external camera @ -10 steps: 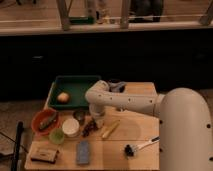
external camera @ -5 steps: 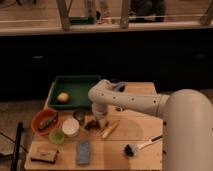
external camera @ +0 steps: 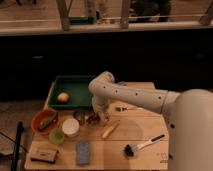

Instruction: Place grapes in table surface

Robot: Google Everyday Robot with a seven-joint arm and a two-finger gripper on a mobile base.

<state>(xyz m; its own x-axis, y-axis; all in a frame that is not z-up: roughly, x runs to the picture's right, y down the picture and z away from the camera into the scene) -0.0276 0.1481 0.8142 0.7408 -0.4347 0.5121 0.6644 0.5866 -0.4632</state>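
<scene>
Beside the grapes (external camera: 92, 119), gripper (external camera: 101, 115) has edged rightward

green tray (external camera: 54, 89), orange bowl (external camera: 35, 121), white cup (external camera: 70, 127), black-headed brush (external camera: 131, 149)

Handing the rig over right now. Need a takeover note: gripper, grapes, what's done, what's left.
Gripper: low over the table surface, just in front of the green tray, right at the grapes.
Grapes: at the gripper's tip, at or just above the tabletop, between the white cup and the pale yellow item. They are still held.
Done: grapes are gripped, outside the tray.
Left: probably make sure they are down on the wood, let go, then lift the arm away without nudging the cup.
</scene>
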